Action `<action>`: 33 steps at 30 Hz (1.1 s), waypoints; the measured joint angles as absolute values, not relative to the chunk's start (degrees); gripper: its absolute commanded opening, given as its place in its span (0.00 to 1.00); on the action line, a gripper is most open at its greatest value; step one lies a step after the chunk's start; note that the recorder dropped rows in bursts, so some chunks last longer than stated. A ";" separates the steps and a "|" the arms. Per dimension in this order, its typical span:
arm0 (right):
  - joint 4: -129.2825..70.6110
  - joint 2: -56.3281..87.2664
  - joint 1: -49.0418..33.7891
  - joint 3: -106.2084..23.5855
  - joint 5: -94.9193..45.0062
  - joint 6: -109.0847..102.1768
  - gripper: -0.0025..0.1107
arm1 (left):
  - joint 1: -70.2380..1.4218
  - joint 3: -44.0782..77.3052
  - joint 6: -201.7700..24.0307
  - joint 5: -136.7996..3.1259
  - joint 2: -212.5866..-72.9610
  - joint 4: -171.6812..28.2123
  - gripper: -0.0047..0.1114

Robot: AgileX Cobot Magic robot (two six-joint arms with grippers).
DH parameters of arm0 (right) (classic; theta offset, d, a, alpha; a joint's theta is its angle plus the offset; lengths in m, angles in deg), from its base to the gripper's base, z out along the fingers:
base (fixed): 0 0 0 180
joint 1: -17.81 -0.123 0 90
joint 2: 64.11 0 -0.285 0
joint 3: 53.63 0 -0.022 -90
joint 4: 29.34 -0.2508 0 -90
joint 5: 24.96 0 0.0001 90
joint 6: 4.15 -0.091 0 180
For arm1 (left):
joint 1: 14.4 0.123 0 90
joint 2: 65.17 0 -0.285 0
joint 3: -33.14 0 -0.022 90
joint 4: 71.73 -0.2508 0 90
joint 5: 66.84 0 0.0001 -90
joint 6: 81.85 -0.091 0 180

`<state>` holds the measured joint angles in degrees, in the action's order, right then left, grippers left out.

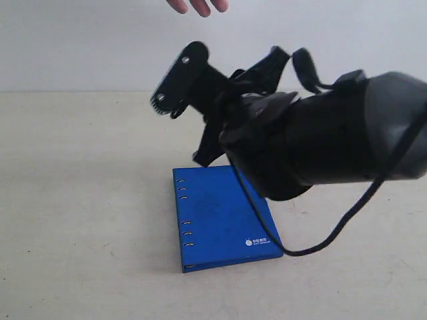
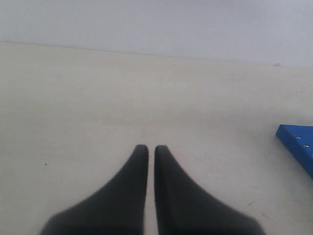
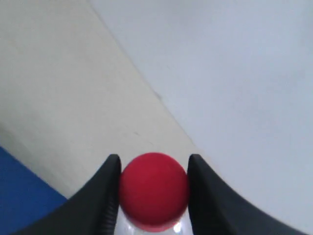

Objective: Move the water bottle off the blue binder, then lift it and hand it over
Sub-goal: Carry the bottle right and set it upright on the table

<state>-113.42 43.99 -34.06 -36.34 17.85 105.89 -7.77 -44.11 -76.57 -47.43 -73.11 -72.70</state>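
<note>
The water bottle's red cap (image 3: pixel 153 188) sits between the fingers of my right gripper (image 3: pixel 154 158), which is shut on it; a bit of clear plastic shows under the cap. The right arm (image 1: pixel 320 140) is raised over the blue binder (image 1: pixel 223 220), and one of its fingers (image 1: pixel 179 77) points up and left. The bottle does not show in the exterior view. The binder lies flat on the table, with a corner in the left wrist view (image 2: pixel 298 142) and another in the right wrist view (image 3: pixel 19 196). My left gripper (image 2: pixel 151 147) is shut and empty above bare table.
A person's hand (image 1: pixel 199 5) reaches in at the top edge, above the right arm's fingers. A pale wall runs behind the beige table (image 1: pixel 80 200). A black cable (image 1: pixel 347 220) loops down from the arm next to the binder.
</note>
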 measured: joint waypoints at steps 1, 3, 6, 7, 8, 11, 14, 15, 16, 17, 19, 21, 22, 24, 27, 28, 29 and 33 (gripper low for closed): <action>-115.12 43.31 -33.02 -36.19 19.20 107.02 0.02 | -7.77 -44.11 -76.57 -47.43 -73.11 -72.70 0.08; -116.98 42.14 -30.99 -35.24 20.45 107.47 0.02 | -7.77 -44.11 -76.57 -47.43 -73.11 -72.70 0.08; -118.67 39.78 -26.59 -32.30 20.66 102.42 0.02 | -7.77 -44.11 -76.57 -47.43 -73.11 -72.70 0.08; -118.68 38.72 -25.12 -31.11 20.66 100.03 0.02 | -7.77 -44.11 -76.57 -47.43 -73.11 -72.70 0.08; -118.56 37.72 -23.92 -30.11 20.66 98.55 0.02 | -7.77 -44.11 -76.57 -47.43 -73.11 -72.70 0.08; -114.91 33.18 -19.72 -25.87 19.96 90.73 0.02 | -7.77 -44.11 -76.57 -47.43 -73.11 -72.70 0.08; -109.50 28.40 -16.57 -22.36 17.00 83.69 0.02 | -7.77 -44.11 -76.57 -47.43 -73.11 -72.70 0.08; -107.47 26.77 -15.78 -21.10 14.85 81.37 0.02 | -7.77 -44.11 -76.57 -47.43 -73.11 -72.70 0.08; -106.20 25.24 -15.27 -20.17 13.20 79.05 0.02 | -7.77 -44.11 -76.57 -47.43 -73.11 -72.70 0.08; -105.30 24.14 -14.77 -19.48 12.06 76.90 0.02 | -7.77 -44.11 -76.57 -47.43 -73.11 -72.70 0.08; -103.05 22.00 -13.95 -17.82 10.47 73.21 0.02 | -7.77 -44.11 -76.57 -47.43 -73.11 -72.70 0.08; -100.87 20.78 -12.93 -16.30 10.03 70.41 0.02 | -7.77 -44.11 -76.57 -47.43 -73.11 -72.70 0.08; -100.08 20.49 -12.34 -15.66 9.90 69.05 0.02 | -7.77 -44.11 -76.57 -47.43 -73.11 -72.70 0.08; -98.39 20.27 -11.19 -14.56 9.90 66.35 0.02 | -7.77 -44.11 -76.57 -47.43 -73.11 -72.70 0.08; -92.34 20.27 -9.31 -13.26 9.80 57.17 0.02 | -7.77 -44.11 -76.57 -47.43 -73.11 -72.70 0.08; -89.26 20.27 -8.63 -13.14 9.65 53.77 0.02 | -7.77 -44.11 -76.57 -47.43 -73.11 -72.70 0.08; -85.80 20.27 -7.97 -13.14 9.65 48.32 0.02 | -7.77 -44.11 -76.57 -47.43 -73.11 -72.70 0.08; -73.54 20.27 -5.41 -13.14 9.87 33.52 0.02 | -7.77 -44.11 -76.57 -47.43 -73.11 -72.70 0.08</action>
